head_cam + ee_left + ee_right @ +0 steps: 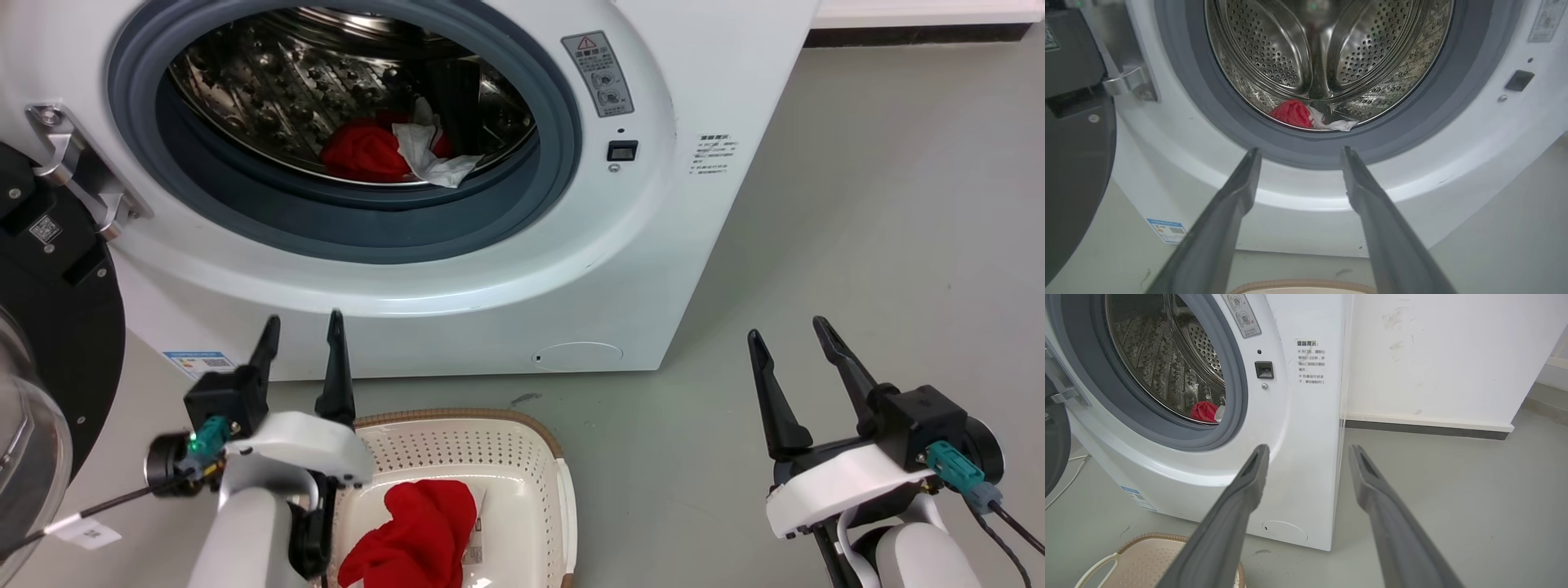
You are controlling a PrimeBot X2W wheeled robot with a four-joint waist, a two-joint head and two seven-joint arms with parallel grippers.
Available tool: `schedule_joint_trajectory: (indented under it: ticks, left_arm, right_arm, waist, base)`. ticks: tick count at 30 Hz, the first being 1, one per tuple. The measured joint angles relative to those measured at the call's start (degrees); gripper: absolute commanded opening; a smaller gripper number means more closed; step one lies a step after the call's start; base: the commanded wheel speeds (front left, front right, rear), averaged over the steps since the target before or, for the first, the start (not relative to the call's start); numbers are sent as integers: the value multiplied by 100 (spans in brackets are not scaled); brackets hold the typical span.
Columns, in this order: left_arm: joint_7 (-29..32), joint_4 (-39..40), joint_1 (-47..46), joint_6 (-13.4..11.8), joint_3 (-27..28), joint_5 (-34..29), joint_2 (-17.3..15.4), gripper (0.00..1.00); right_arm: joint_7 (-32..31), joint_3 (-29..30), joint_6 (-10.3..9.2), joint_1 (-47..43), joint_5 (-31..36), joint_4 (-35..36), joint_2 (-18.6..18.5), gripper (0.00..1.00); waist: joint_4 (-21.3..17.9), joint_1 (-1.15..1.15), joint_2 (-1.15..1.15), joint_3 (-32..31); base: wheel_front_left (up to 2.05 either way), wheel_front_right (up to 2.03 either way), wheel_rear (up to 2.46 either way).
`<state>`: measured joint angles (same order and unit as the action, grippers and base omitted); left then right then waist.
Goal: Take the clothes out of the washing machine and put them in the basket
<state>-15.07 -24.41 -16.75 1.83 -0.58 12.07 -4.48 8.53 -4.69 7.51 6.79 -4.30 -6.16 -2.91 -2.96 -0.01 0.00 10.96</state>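
Clothes lie upper centre in the washing machine; one red piece in the basket, bottom centre. I see left gripper and right gripper fingers-up, spread, empty. Right wrist view adds a wall.

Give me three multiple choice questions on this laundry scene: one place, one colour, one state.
1. Where is the basket? A) on the floor before the washing machine B) on top of it C) on a shelf
2. What colour is the garment in the basket? A) blue B) red C) green
3. How are the left gripper and right gripper? A) both shut on cloth B) one holding the basket C) both open, empty
Answers: 1 A, the floor shows around it; 2 B, a red heap lies inside; 3 C, fingers spread, nothing between.
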Motion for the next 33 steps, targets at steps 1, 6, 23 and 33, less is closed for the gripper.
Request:
schedule_joint_trajectory:
  ticks: [1, 6, 23, 33]
  left_arm:
    - [0, 115, -18, 15, 30, -54, 3, 100]
    - [0, 336, -385, 78, 142, -214, -45, 100]
    - [433, -1265, -2907, 375, 114, -445, -1145, 100]
    - [1301, -2298, -4490, 435, -124, -697, -1850, 100]
  right_arm:
    - [-1, -2, 0, -5, 0, 21, 0, 100]
    - [-26, -30, 0, -7, -2, 112, 0, 100]
    - [205, -483, 0, 434, -181, 123, -1, 100]
    - [538, -845, 0, 922, -606, -285, -2, 100]
  waist:
    - [-13, 0, 0, -1]
    - [-83, 0, 0, 66]
    - [-639, 1, 0, 1059]
    - [-1267, 1, 0, 1941]
  base:
    - [0, 0, 0]
    - [0, 0, 0]
    - [0, 0, 0]
    - [0, 0, 0]
